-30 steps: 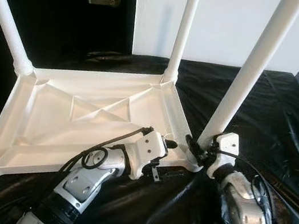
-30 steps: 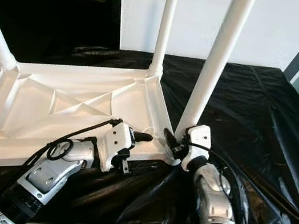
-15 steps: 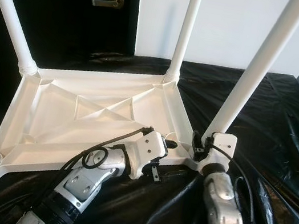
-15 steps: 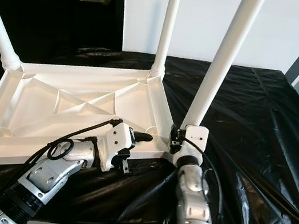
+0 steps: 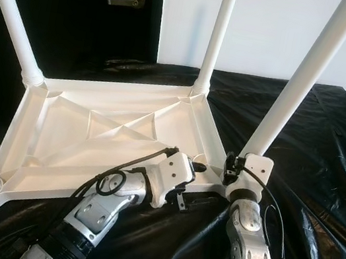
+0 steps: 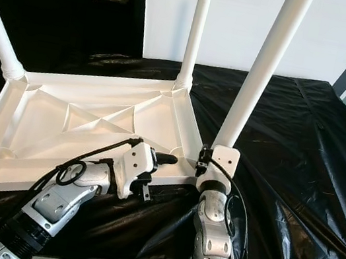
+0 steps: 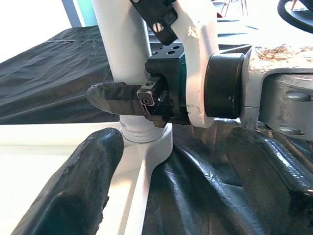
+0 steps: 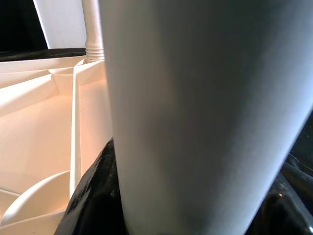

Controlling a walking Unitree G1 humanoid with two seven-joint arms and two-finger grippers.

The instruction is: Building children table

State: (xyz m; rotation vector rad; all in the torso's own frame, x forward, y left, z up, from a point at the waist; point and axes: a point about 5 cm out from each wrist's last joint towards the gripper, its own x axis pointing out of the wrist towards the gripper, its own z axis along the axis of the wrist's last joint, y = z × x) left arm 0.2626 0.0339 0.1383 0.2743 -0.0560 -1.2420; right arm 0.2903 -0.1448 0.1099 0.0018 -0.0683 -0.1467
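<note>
A white plastic children's table lies upside down on a bench covered with black sheeting, its legs pointing up. Left to right: a leg at the far left corner, a leg at the back corner, and the near right leg. The left tool hovers over the table's near rim, just beside the near right corner, fingers apart and empty. The right tool is clamped on the base of the near right leg, where it enters its corner socket; the left wrist view shows one black finger pressed on the leg. Over the last second the right forearm has swung inward from the right until it stands almost straight below the leg, while the leg keeps about the same lean. This looks like the leg being turned or seated home, probably late in assembly.
</note>
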